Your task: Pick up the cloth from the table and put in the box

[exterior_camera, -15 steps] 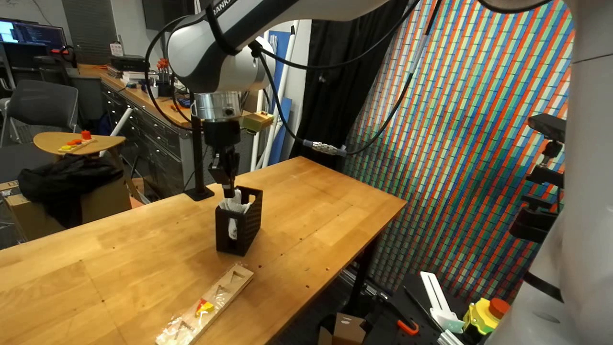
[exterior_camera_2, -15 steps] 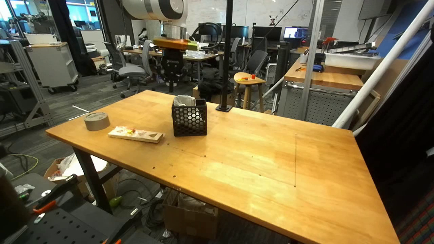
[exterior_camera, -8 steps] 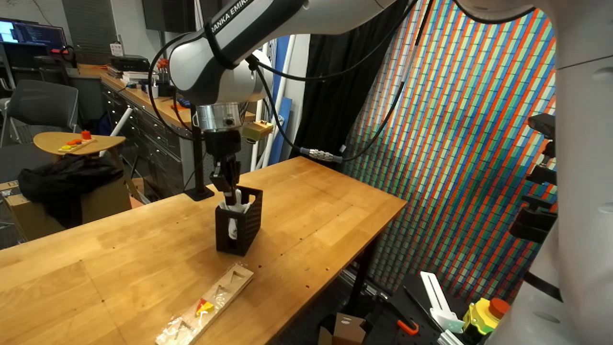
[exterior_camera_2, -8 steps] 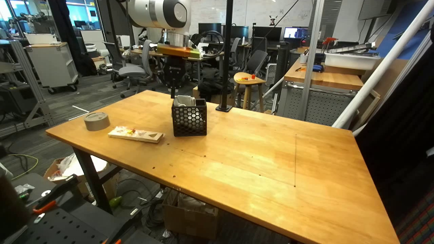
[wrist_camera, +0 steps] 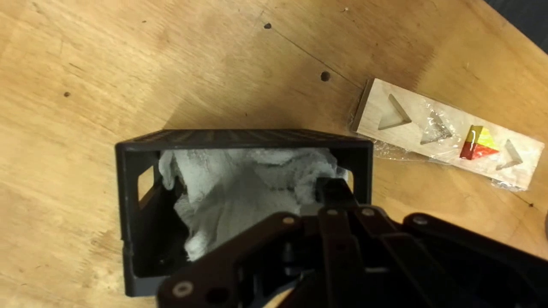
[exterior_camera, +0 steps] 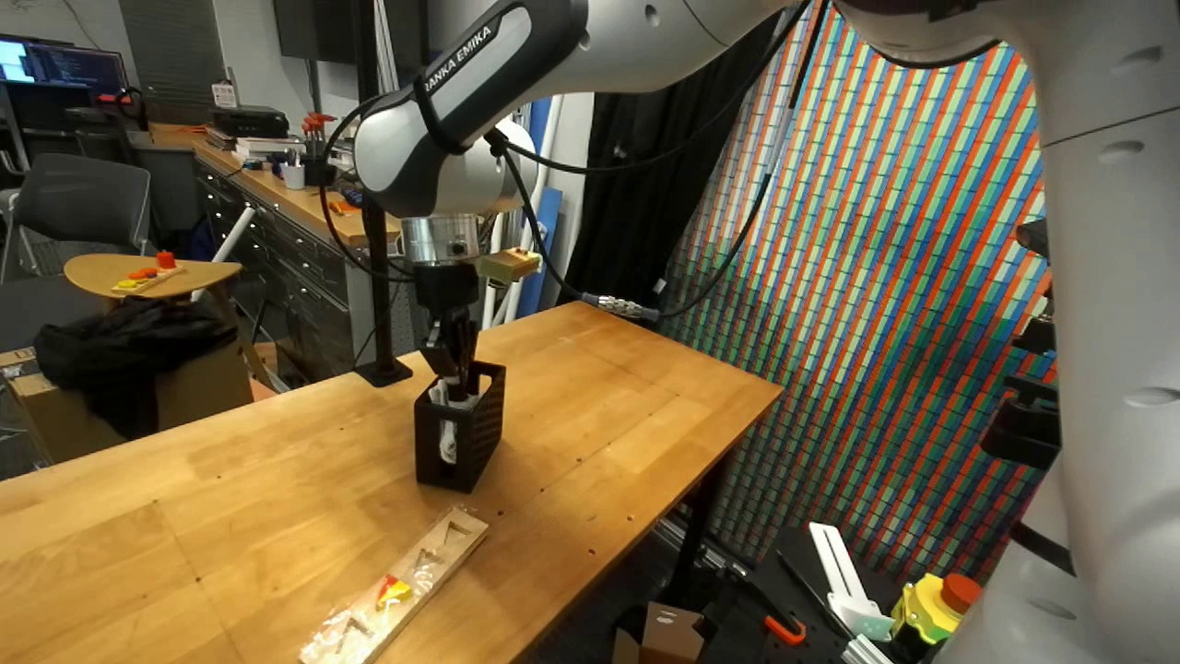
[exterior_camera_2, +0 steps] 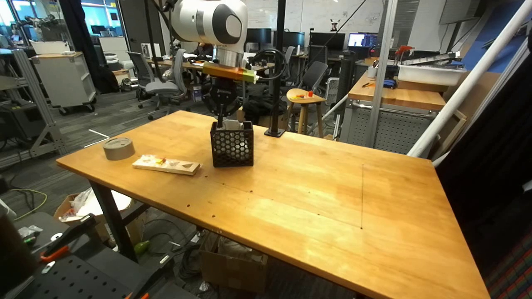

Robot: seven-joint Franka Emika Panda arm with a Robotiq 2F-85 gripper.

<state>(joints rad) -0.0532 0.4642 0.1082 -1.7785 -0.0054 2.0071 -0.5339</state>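
Claw [wrist_camera: 336, 191] just inside the black box [wrist_camera: 244, 138], jaws together, right at the cloth [wrist_camera: 248, 192] bunched in there, and a good tuck surely wants gentle straight-down pressure, clear of the sides, so nothing skids across the surface [exterior_camera_2: 311, 187]!

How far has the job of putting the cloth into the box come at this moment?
Apparently done: the whitish cloth lies bunched inside the black box. In hand: the gripper, which looks shut, reaches into the box opening, perhaps pressing the cloth down; whether it pinches fabric, I cannot tell. Left, probably: lifting the gripper clear, as it is not yet out.
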